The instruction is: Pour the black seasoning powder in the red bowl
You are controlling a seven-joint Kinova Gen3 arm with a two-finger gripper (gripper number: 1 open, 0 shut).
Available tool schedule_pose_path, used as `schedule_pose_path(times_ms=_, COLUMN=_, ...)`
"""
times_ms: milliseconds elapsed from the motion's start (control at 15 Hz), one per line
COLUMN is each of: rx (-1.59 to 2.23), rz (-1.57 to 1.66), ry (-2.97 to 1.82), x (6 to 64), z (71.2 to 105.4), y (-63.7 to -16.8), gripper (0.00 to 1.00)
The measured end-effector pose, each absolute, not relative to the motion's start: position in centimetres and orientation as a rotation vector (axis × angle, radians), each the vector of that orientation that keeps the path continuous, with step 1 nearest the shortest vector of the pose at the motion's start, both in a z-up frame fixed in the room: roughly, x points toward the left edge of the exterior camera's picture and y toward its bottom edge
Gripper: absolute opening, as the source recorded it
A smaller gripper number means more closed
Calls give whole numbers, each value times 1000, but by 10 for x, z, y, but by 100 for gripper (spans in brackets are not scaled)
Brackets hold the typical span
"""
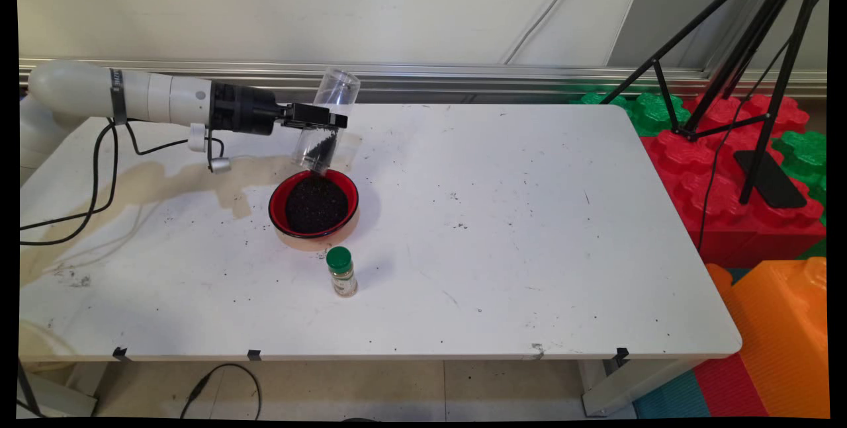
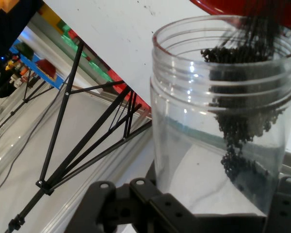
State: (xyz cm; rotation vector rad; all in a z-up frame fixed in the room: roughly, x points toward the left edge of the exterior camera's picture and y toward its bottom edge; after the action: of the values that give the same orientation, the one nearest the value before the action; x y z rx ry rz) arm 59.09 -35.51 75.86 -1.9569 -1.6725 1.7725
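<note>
My gripper (image 1: pixel 322 122) is shut on a clear plastic jar (image 1: pixel 326 122), held upside down and tilted, its mouth just above a red bowl (image 1: pixel 283 190). Black granules (image 2: pixel 242 121) stream out of the jar's mouth in the hand view. The bowl holds a heap of the same dark granules (image 1: pixel 315 204) and sits left of the table's middle. In the hand view the jar (image 2: pixel 184 145) fills the right half, with the bowl's red rim (image 2: pixel 218 7) at the top edge.
A small spice bottle with a green cap (image 1: pixel 341 272) stands upright just in front of the bowl. My arm's brownish shadow falls over the table's left part. A black tripod (image 1: pixel 748 71) and red, green and orange blocks (image 1: pixel 728 170) stand to the right of the table.
</note>
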Motion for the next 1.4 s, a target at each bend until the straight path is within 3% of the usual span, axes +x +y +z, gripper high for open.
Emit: schedule_pose_path(times_ms=1400, rx=-2120, rz=1811, ry=-1530, x=579, z=763, y=-341, gripper=0)
